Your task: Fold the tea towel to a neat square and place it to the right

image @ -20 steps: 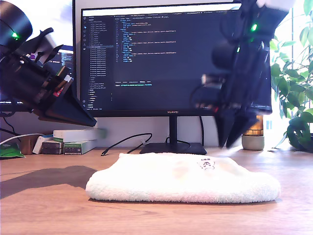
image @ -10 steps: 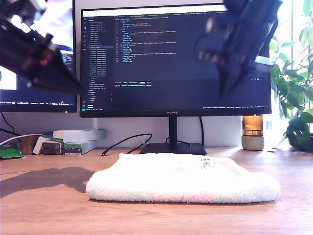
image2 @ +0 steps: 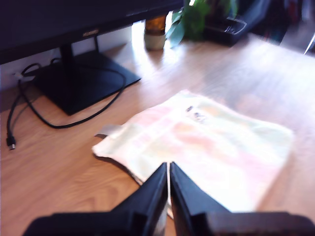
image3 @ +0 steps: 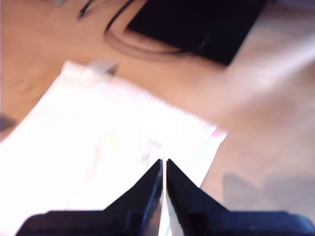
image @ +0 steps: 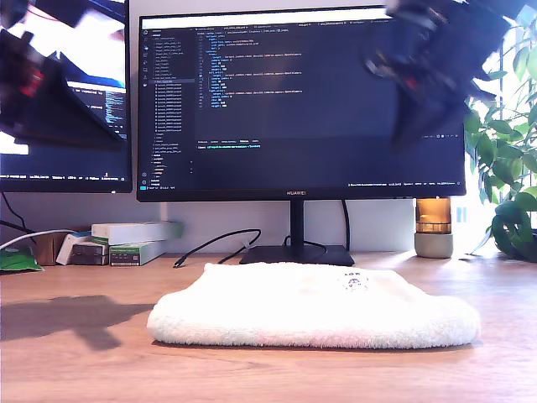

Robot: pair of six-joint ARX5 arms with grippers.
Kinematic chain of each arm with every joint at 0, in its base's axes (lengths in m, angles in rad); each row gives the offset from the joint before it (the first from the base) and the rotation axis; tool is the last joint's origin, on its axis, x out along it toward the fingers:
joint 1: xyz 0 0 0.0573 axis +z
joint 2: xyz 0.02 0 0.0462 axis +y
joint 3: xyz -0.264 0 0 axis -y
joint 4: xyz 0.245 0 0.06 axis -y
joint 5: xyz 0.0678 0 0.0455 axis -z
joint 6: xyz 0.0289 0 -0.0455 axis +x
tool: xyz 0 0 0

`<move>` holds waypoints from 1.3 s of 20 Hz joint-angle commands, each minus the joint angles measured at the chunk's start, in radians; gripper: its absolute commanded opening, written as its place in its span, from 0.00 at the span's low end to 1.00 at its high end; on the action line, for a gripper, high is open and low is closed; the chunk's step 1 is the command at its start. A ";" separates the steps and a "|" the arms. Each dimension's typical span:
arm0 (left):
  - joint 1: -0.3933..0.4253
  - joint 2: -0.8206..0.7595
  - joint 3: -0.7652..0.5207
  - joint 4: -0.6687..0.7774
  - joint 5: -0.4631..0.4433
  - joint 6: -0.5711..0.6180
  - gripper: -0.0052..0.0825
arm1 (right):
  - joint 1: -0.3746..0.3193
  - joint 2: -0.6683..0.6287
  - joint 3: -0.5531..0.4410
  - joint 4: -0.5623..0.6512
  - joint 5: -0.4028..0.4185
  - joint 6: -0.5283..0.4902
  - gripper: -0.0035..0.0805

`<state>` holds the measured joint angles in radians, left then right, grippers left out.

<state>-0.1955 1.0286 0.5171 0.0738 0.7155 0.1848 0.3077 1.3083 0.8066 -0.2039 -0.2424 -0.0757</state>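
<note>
Folded tea towel (image: pixel 315 306) lying flat on a wooden desk (image: pixel 75 369), its long axis running from the exterior view's left to the exterior view's right, parallel to the screen of the monitor (image: pixel 298 101) behind it; a small printed mark sits on its upper face toward the exterior view's right. My first gripper (image2: pixel 169 169) is raised clear of the cloth with its fingers pressed together and holding nothing; the towel lies just beyond its tips, and past the towel stand the monitor's stand base (image2: pixel 81 81), a looping black cable (image2: pixel 59 120) and a small pot (image2: pixel 155 32). My second gripper (image3: pixel 164 167) is likewise closed and empty above the towel, whose printed mark lies just ahead of its tips, with the stand base farther on. The exterior view alone shows the towel's thick rounded profile and a stack of small boxes (image: pixel 134 239), plus two dark arms high in the picture, too blurred, it seems, to assign to either gripper. The first wrist view alone reveals faint pink and green patches on the cloth.
</note>
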 commanded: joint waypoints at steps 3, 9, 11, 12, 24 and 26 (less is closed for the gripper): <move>-0.075 -0.045 -0.021 -0.063 0.036 0.024 0.04 | 0.025 -0.126 -0.145 0.034 -0.166 -0.153 0.03; -0.381 -0.037 -0.021 -0.110 -0.239 0.323 0.08 | 0.200 -0.127 -0.146 -0.042 -0.207 -0.584 0.04; -0.441 -0.027 -0.021 -0.160 -0.370 0.414 0.17 | 0.244 -0.127 -0.146 -0.076 -0.140 -0.645 0.16; -0.465 -0.016 -0.021 -0.184 -0.415 0.467 0.19 | 0.261 -0.124 -0.146 -0.096 -0.113 -0.689 0.23; -0.529 0.281 -0.021 -0.088 -0.533 0.745 0.29 | 0.294 -0.056 -0.146 -0.132 0.018 -0.893 0.26; -0.529 0.315 -0.021 -0.039 -0.534 0.764 0.29 | 0.293 -0.056 -0.146 -0.129 0.018 -0.893 0.26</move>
<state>-0.7212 1.3212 0.5121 0.0174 0.1810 0.9432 0.5976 1.2430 0.6636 -0.3378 -0.2245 -0.9668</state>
